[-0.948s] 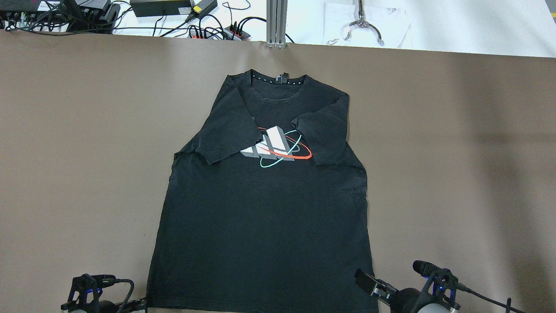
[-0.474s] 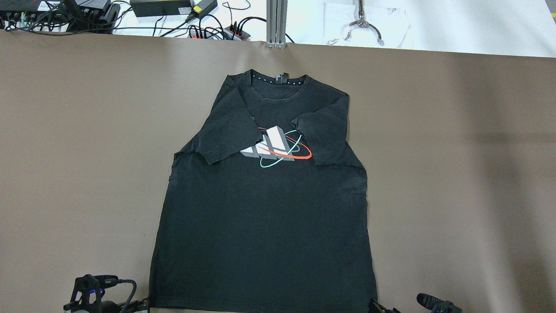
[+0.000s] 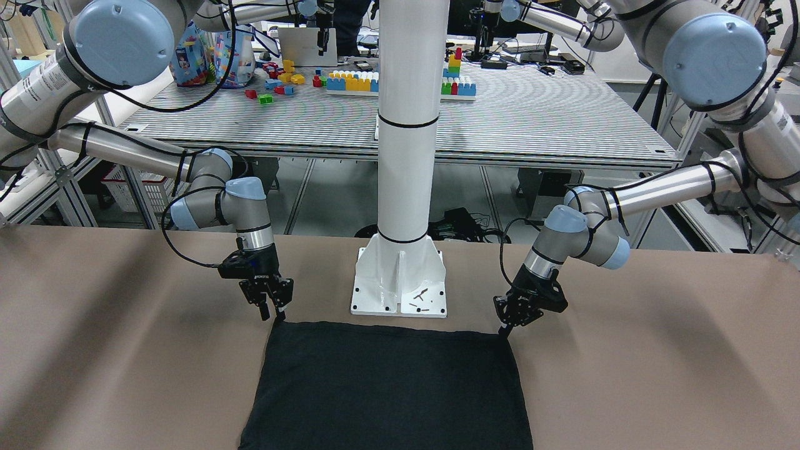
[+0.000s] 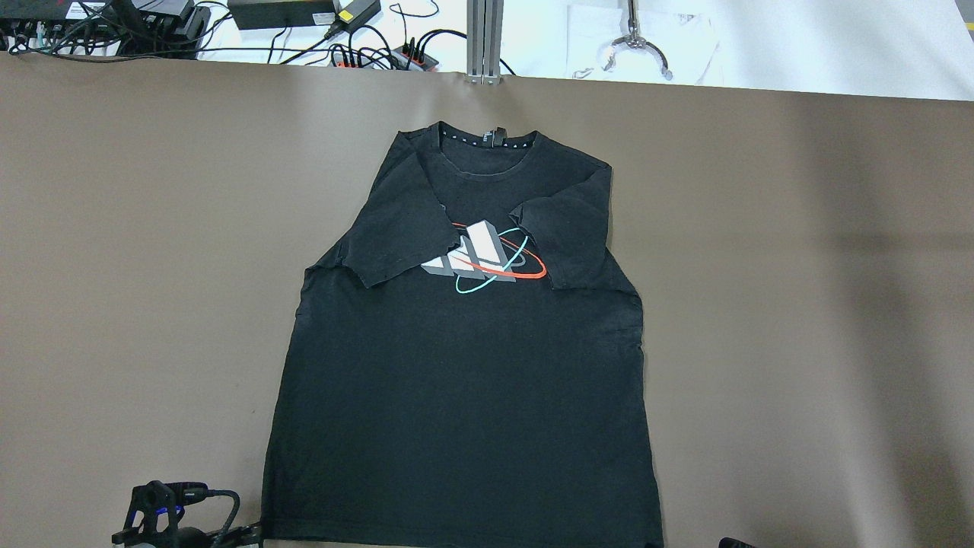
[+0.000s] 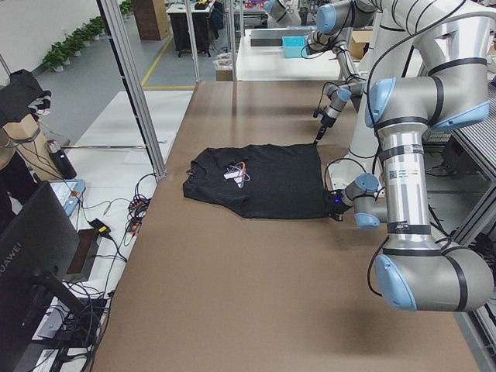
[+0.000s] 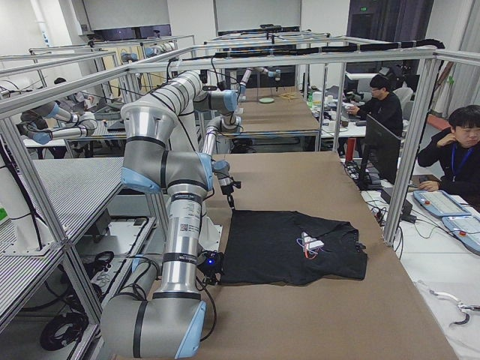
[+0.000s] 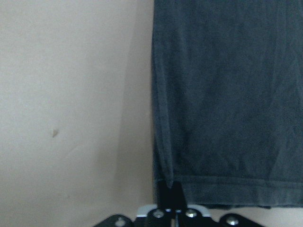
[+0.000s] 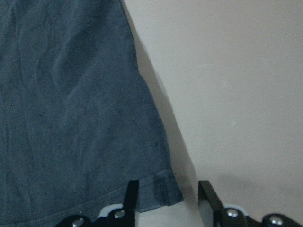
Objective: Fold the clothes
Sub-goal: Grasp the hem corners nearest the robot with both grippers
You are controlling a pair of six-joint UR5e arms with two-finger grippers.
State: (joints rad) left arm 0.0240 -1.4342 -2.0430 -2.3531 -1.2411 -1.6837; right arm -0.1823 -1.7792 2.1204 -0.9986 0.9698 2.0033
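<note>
Brown matte table [image 4: 152,266], wide, soft shadows on right part. Black T-shirt [image 4: 464,396] lies flat approx. in centre, front side up, collar twd far edge, hem twd robot. Both sleeves folded inward over chest print [image 4: 483,262]. White base plate [image 3: 378,303] of pillar stands on table just beside hem (few small dark bits on plate, too small to tell).

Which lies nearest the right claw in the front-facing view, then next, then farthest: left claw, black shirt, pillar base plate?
1. The black shirt: its corner is at the right claw, view's left.
2. The pillar base plate: middle, just beyond the hem.
3. The left claw: at the shirt's opposite corner, view's right.
</note>
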